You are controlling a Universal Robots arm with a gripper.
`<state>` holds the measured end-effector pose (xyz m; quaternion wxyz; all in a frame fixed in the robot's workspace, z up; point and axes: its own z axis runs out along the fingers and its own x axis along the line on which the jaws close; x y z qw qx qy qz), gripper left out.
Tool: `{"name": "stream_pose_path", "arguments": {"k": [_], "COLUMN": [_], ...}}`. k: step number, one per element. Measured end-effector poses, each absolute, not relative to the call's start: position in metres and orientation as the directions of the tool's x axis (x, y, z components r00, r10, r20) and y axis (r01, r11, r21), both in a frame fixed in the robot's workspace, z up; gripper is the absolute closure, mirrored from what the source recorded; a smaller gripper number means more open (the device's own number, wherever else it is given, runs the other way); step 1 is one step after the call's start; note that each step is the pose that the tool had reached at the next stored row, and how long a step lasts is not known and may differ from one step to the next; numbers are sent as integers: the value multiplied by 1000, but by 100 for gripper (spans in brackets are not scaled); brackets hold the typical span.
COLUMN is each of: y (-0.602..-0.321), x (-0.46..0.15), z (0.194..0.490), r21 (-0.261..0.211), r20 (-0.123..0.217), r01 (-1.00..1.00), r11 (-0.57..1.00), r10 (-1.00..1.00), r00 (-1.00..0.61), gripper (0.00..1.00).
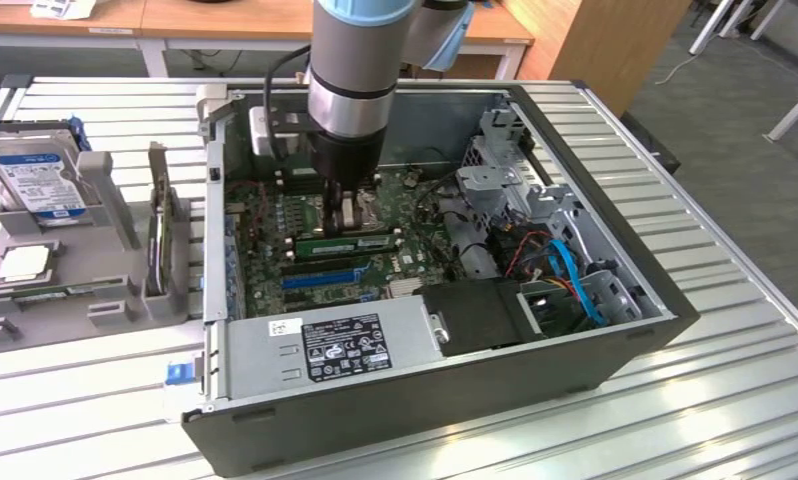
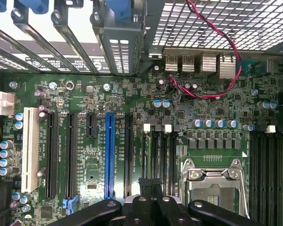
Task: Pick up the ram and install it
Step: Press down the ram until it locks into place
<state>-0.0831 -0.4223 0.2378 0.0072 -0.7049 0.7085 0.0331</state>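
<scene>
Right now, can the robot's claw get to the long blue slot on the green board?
Probably yes. The computer case lies open, the claw hangs just above the motherboard, and the blue slot sits close beside it with a green RAM stick between.

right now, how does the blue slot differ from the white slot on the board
Colour: the blue slot is blue, the white slot is white. Width: the blue slot is narrower than the white slot. Length: the blue slot is about as long as the white slot. Shared: both are empty and lie parallel on the motherboard.
</scene>
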Motion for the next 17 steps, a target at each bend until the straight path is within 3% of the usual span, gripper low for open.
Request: {"name": "stream_pose_path", "arguments": {"k": [17], "y": [-422], "x": [-83], "z": [231], "r21": [37], "r20": [-57], "r01": [-999], "r11": [4], "r10": [-998], "r00": [-6], "gripper": [90]}}
